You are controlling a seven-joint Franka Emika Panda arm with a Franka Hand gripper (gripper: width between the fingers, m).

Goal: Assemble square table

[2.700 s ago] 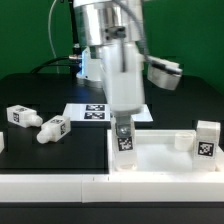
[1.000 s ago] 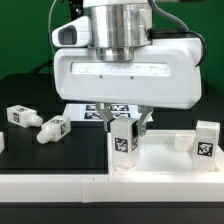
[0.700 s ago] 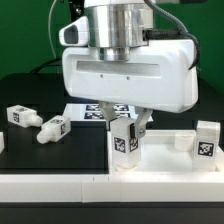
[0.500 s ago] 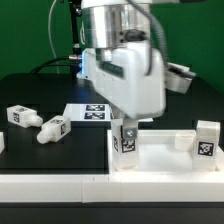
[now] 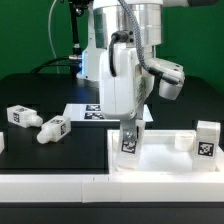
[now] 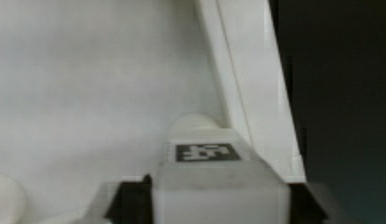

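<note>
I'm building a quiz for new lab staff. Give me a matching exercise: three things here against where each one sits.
1. leg under the pincer
2. leftmost leg
3. marker board

A. flat on the black table, behind the square tabletop
B. upright at the tabletop's corner on the exterior view's left
C. loose on the table, beside another leg

Pairs: 1-B, 2-C, 3-A

text: none readable | leg tags: coded squares, apparently no lettering
</note>
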